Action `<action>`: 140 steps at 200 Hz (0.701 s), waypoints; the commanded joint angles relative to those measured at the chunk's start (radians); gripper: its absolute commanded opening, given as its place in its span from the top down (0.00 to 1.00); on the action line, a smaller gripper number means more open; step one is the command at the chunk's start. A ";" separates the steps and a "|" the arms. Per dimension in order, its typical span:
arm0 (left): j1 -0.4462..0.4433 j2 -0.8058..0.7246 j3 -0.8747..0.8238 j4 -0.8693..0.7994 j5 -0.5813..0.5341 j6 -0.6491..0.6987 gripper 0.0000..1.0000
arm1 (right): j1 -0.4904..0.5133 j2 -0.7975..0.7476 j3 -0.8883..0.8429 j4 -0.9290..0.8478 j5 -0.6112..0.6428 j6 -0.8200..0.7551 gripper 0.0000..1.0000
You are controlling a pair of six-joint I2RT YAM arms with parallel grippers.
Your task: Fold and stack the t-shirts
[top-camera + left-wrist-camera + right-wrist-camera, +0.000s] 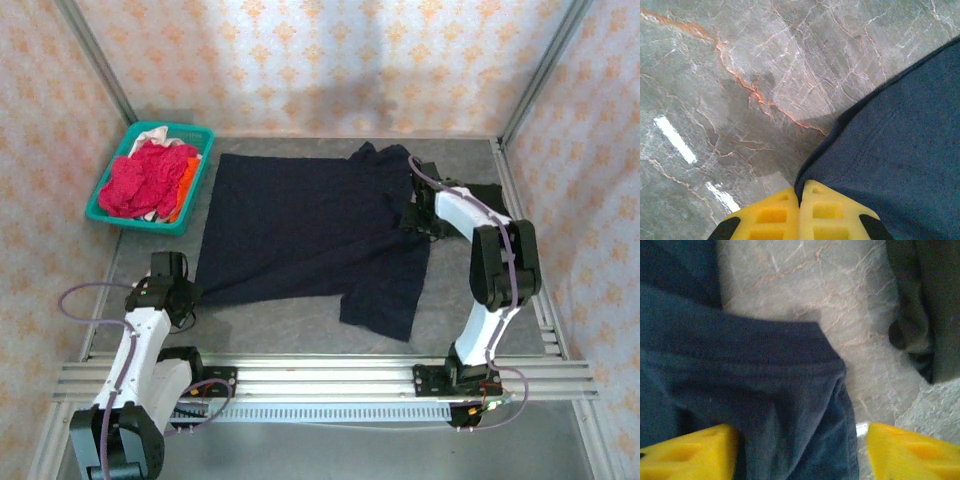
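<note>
A large dark navy t-shirt (300,230) lies spread flat across the middle of the table. My left gripper (801,200) is shut on its near-left corner (200,292), and the yellow fingers (835,210) pinch the hem (812,165) just above the table. My right gripper (800,455) hangs over the shirt's far right edge, open. Its yellow fingers (912,450) stand wide apart with bunched navy cloth (765,390) between them, not pinched. A black t-shirt (925,315) lies folded to the right, partly behind the right arm (485,195).
A teal basket (100,210) at the far left corner holds a magenta-red shirt (145,180), an orange one (187,175) and a white one (150,133). Metal rails (320,375) run along the near edge. Frame posts and patterned walls close in the table.
</note>
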 commanded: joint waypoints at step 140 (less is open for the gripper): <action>0.007 0.076 0.018 0.015 -0.060 0.021 1.00 | 0.201 -0.553 -0.372 -0.059 0.089 0.191 0.22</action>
